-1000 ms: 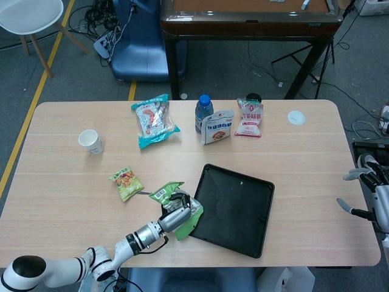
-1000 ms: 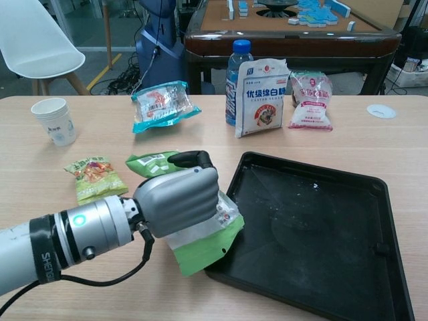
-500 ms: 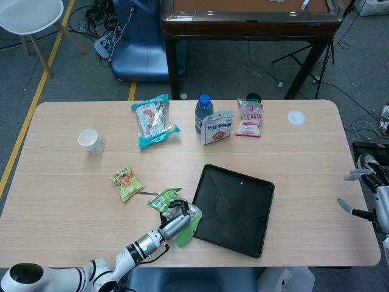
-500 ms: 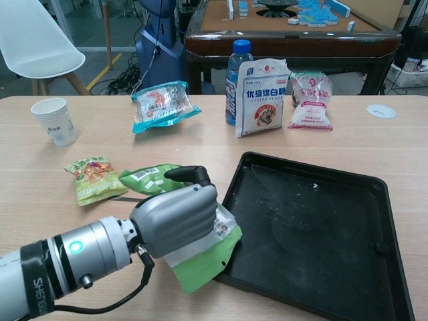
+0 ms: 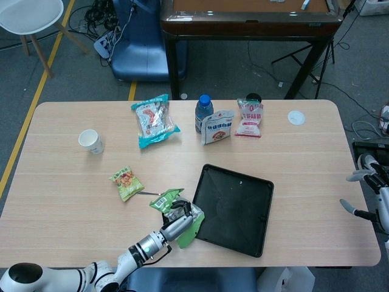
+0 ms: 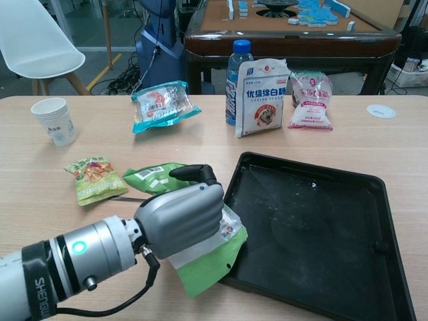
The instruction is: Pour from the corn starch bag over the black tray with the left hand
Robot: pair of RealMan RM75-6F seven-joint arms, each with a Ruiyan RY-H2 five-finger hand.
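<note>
Far left on the table [image 6: 374, 144]: a paper cup [image 6: 55, 120], then a small orange-green snack packet [image 6: 92, 177], neither part of the job. Next over, the left hand [image 6: 182, 214], wrapped closed around the green corn starch bag [image 6: 207, 257], fingers folded over the bag's middle so only its two ends show. Bag held low, near the table's front edge, its long axis slanting from the barcoded end up-left [image 5: 163, 199] down to the lower green end, which points right and toward the robot. That lower end just at the near left edge of the black tray [image 6: 321, 234], overlapping the rim slightly in the chest view; whether touching it, hard to tell. Tray therefore immediately right of the holding hand, so a short carry rightward and a tilt probably suffice. Which end of the bag is open, not discernible. Behind the tray, a water bottle [image 6: 239, 80] and white pouches standing. Far right, off the table's edge, the right hand [image 5: 371, 198], fingers spread, holding nothing, much the farther hand from the bag.
</note>
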